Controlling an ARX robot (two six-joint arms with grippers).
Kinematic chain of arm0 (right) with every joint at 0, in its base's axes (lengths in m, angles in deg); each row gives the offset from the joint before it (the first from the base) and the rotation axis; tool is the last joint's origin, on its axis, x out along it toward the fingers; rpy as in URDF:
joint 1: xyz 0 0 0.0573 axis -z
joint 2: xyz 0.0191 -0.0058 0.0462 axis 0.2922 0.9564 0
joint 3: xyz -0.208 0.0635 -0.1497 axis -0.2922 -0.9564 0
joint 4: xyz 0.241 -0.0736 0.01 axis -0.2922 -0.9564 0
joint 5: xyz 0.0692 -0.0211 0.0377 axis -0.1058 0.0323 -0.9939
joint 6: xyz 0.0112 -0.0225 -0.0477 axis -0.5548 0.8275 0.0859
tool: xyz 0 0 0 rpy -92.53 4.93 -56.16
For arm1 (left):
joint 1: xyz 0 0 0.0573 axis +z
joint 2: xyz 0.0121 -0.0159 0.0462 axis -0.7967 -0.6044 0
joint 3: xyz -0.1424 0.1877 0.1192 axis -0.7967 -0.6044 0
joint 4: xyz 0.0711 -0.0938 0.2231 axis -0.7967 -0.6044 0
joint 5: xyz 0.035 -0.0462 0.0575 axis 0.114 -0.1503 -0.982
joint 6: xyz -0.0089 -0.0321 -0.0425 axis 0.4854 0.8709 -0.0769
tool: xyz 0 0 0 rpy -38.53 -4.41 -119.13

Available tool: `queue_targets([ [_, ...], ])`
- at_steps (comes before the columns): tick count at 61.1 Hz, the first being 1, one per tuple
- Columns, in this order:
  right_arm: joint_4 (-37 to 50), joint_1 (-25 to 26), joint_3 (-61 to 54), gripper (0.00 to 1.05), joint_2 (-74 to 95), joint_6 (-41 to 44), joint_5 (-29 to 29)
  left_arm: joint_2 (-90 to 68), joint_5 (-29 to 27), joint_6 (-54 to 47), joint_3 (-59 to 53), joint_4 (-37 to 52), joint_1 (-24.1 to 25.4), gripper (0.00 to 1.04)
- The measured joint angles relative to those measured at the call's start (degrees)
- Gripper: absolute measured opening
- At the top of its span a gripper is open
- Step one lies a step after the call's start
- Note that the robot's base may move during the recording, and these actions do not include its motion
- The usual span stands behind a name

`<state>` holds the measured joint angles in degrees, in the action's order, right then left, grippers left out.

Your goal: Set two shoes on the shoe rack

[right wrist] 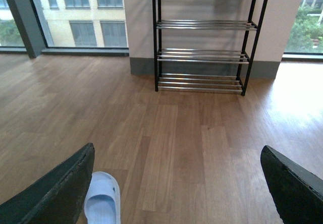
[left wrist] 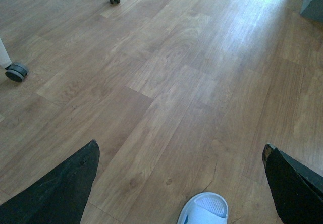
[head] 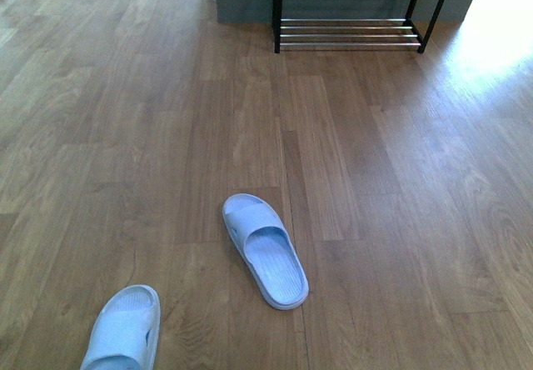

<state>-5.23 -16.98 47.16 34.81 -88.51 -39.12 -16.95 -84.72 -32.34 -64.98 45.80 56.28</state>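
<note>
Front view showed one pale-blue slide (head: 265, 249) sole-down on the wood-plank floor (head: 400, 187) and its mate (head: 125, 330) nearer the robot's left, both well apart from the shoe rack (head: 350, 32) by the far wall, so neither slide was shelved yet. The left gripper (left wrist: 180, 146) and right gripper (right wrist: 177, 148) each hung spread wide and empty, probably readied for a first pick. Smooth moulded rubber with ribbed footbeds and a broad strap should pinch easily, while the rack's thin black frame carried shiny chrome rods a sole must bridge flat.

Bright daylight – window glare on floor (head: 491, 53).
</note>
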Motion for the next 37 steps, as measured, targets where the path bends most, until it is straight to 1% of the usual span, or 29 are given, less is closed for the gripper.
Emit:
queue_targets([
  [37,0.0,0.0,0.0,0.95,0.0,0.0,0.0,0.0,0.0,0.0,0.0,0.0,0.0,0.95],
])
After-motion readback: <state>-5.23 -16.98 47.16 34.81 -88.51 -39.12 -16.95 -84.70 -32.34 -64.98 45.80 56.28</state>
